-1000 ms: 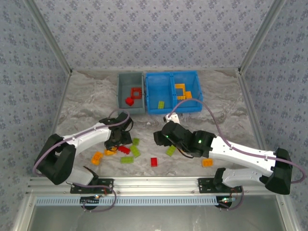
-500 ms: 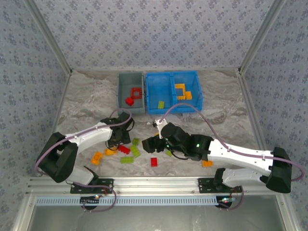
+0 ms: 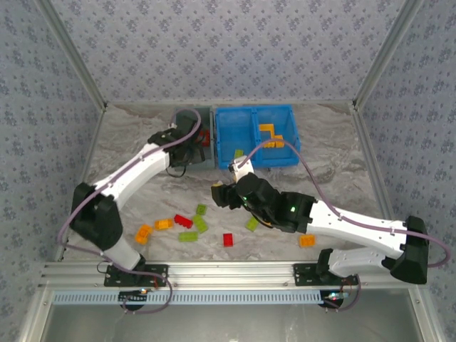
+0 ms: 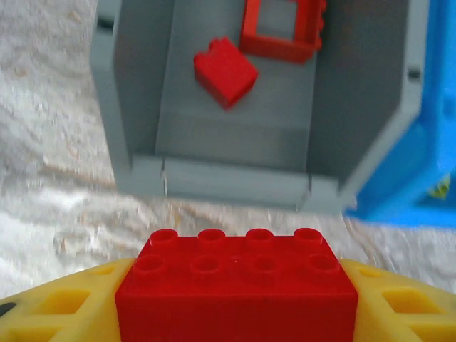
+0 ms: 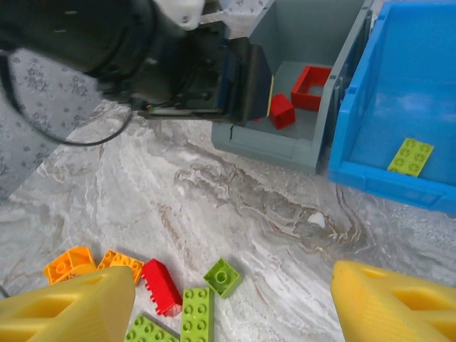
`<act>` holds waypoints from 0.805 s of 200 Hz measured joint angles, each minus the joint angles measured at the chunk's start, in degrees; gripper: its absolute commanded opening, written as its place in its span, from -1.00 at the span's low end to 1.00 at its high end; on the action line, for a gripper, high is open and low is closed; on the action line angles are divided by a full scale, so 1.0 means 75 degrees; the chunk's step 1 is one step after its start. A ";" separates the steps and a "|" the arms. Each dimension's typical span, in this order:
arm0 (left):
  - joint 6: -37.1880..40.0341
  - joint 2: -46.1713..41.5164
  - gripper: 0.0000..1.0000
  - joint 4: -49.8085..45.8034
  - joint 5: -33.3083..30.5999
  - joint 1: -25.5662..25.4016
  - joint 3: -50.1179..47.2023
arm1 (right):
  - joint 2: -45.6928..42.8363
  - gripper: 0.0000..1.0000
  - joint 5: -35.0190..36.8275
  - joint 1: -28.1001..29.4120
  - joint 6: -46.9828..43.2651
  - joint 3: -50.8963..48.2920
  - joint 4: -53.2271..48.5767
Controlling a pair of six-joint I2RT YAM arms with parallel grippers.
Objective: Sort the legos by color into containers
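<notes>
Legos update: the left gripper is now up at the grey bin, when a second ago it was down over the loose pile well in front of that bin. Its jaws have narrowed and are clamped on a red brick. The brick sits between the yellow fingers just short of the bin's near wall, and as far as we can judge it isn't over the opening yet. So we reckon a red one is about to join its colour, with the drop still to come.

The right gripper has barely moved and hangs over the pile in front of the grey bin, jaws wide with nothing in them. We guess it's lining up the next pick.

On looks: the held brick is glossy hard plastic with two rows of four round studs. Inside the grey bin we see an open square red frame and a chunky red block lying tilted. The bin itself is smooth, straight-walled plastic. The blue bin sits right against it, shinier, with a flat green brick in the compartment next to grey and orange pieces in the one beyond. The table has a marbled grey-white, slightly wrinkly finish.
</notes>
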 measured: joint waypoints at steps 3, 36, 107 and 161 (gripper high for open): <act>0.0058 0.0152 0.18 0.0000 0.0035 0.0067 0.0119 | 0.0009 0.51 0.0026 0.0000 -0.0003 0.0006 0.0003; 0.0434 0.1626 0.20 0.0006 0.0326 0.0548 0.1247 | 0.0082 0.50 0.0198 0.0000 -0.0026 0.0006 -0.0015; 0.0530 0.2774 0.57 -0.0146 0.0901 0.0720 0.2034 | 0.0085 0.53 0.0332 -0.0009 0.0015 0.0006 -0.0131; 0.0449 0.2579 0.63 -0.0192 0.0912 0.0731 0.1961 | 0.0047 0.49 0.0723 -0.0070 0.0411 0.0006 -0.0714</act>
